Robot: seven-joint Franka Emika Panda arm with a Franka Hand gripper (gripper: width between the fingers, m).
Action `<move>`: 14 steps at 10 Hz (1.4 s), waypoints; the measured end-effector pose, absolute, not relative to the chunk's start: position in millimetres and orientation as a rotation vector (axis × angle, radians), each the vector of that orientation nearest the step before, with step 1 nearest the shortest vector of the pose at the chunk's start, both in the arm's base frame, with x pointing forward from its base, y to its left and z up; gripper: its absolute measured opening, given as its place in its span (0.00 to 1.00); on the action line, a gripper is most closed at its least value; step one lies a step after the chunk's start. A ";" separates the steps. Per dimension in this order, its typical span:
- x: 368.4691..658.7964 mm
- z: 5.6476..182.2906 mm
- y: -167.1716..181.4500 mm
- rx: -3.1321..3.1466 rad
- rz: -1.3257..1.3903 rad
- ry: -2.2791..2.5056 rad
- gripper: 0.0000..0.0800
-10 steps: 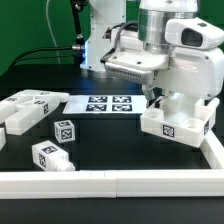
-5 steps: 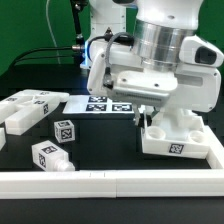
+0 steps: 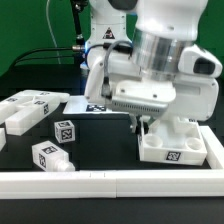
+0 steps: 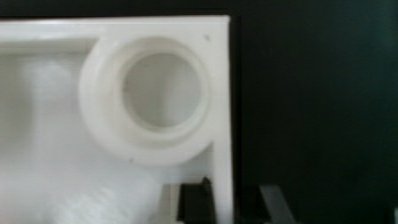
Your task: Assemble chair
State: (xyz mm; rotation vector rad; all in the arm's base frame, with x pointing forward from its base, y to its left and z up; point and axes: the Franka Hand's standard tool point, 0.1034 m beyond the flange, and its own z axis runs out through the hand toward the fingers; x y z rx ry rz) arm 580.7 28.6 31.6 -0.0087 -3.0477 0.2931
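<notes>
Gripper [image 3: 142,124] low at the exterior view's right, hanging over the far-left corner of a chair part [image 3: 172,148].

- Chair part: white, blocky, raised posts on top, black-and-white tags on its front face. It is held in the gripper, still short of the rail [image 3: 100,183] by the near corner at the exterior view's right.
- Wrist view: the same chair part [image 4: 54,150] shows a round raised ring [image 4: 157,95] near its edge. Picture is soft.
- Jaws: the gripper [image 4: 231,200] has its two dark fingers [image 4: 196,198] nearly shut, with the chair part's thin wall between them. One finger is just beside the part's edge. The chair part is held.
- Other chair pieces are well apart, at the exterior view's left: a flat panel [image 3: 28,105], a small tagged block [image 3: 63,130], and another block [image 3: 50,156] nearer the rail.
- Marker board [image 3: 98,104] lies behind, partly hidden by the arm.
</notes>
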 end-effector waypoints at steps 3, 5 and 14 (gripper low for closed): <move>610.7 23.7 32.5 -0.011 0.325 -2.984 0.04; 618.1 22.1 32.3 -0.032 0.355 -2.943 0.04; 613.0 63.0 27.7 -0.413 0.428 -2.968 0.78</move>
